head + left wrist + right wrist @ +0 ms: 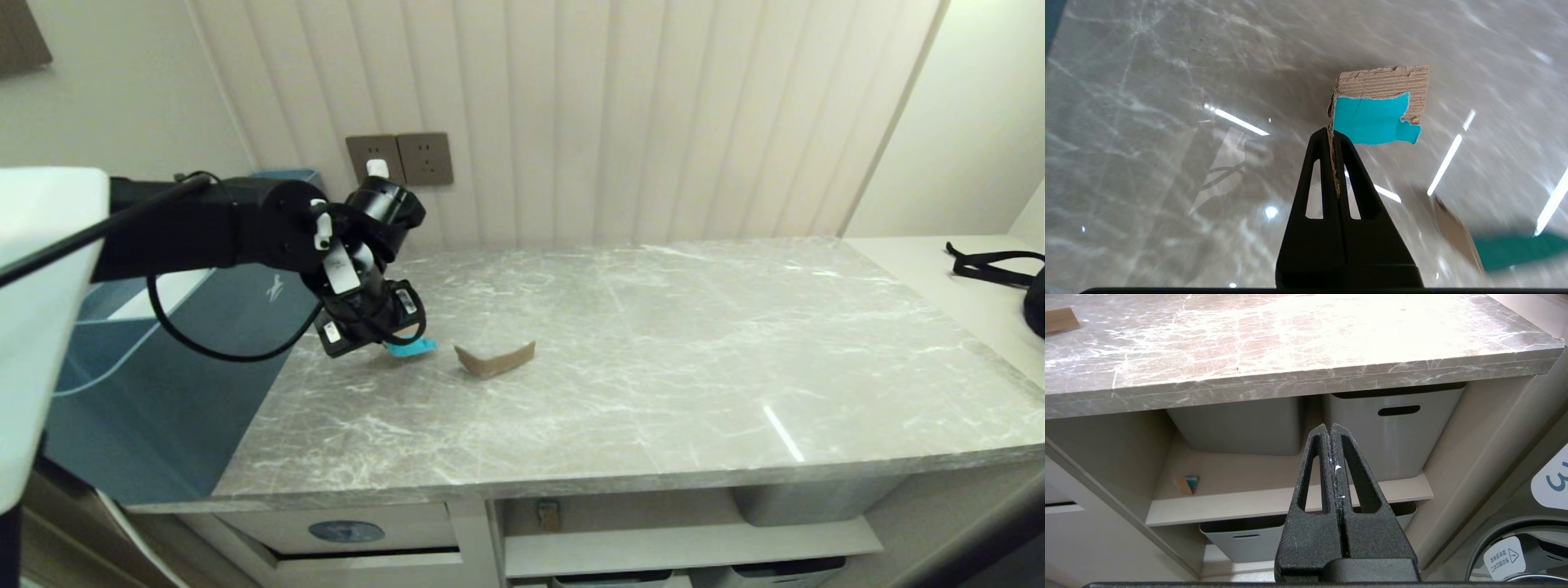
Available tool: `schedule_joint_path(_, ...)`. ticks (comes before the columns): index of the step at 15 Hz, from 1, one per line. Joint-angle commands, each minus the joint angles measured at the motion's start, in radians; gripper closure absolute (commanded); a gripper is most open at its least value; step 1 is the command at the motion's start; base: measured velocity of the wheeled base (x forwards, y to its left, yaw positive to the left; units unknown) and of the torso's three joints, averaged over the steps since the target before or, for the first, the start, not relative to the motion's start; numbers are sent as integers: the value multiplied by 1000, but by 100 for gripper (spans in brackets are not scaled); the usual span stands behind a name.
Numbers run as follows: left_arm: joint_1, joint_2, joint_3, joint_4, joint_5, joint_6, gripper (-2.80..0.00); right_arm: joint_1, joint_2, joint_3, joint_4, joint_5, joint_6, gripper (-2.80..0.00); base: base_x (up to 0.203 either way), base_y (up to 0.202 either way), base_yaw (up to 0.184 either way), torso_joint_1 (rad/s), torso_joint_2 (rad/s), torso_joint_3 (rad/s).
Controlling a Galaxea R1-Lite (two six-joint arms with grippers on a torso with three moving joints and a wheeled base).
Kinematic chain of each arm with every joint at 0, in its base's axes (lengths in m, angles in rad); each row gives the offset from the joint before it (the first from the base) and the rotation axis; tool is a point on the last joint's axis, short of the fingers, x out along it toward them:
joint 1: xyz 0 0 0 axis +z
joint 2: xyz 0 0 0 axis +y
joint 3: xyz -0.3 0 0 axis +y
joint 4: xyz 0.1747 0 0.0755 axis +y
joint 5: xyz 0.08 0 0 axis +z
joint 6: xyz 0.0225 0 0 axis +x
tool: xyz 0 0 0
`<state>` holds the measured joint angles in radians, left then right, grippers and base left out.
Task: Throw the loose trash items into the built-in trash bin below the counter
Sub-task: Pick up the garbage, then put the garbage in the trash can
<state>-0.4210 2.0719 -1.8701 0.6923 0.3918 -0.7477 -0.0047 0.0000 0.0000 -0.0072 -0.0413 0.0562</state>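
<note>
My left gripper (395, 341) is shut on a torn cardboard scrap with teal tape (1376, 122), pinched by its edge between the fingertips, close over the left part of the grey marble counter (653, 327). In the head view the held scrap (412, 347) pokes out as a teal tip. A curved brown scrap (495, 359) lies on the counter just right of it. A third small scrap (1188, 484) sits on the open shelf under the counter. The trash bin flap (347, 532) with its blue oval sticker is below the counter's left front. My right gripper (1329, 426) is shut and empty, parked low before the shelves.
A big teal box (163, 384) stands against the counter's left end. Grey tubs (1396, 428) sit on the shelves under the slab. A black strap (992, 269) lies on the beige surface at far right. Wall sockets (400, 159) are behind the left arm.
</note>
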Motion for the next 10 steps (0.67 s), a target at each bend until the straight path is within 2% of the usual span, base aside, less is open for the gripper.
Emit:
schedule_joint_path(1,-17,-106,21,-6,-33,33,0,0,2,2,0,0,1,0,0,0,0,0,0,0)
schedule_joint_path(3,-33,-219,66,-80,-79,156,0,0,2,2,0,0,1,0,0,0,0,0,0,0)
schedule_joint_path(7,-19,-532,329,-326,-206,500,0,0,2,2,0,0,1,0,0,0,0,0,0,0)
schedule_joint_path(8,2,-616,399,-372,-224,556,0,0,2,2,0,0,1,0,0,0,0,0,0,0)
schedule_joint_path(10,73,-787,538,-422,-262,610,0,0,2,2,0,0,1,0,0,0,0,0,0,0)
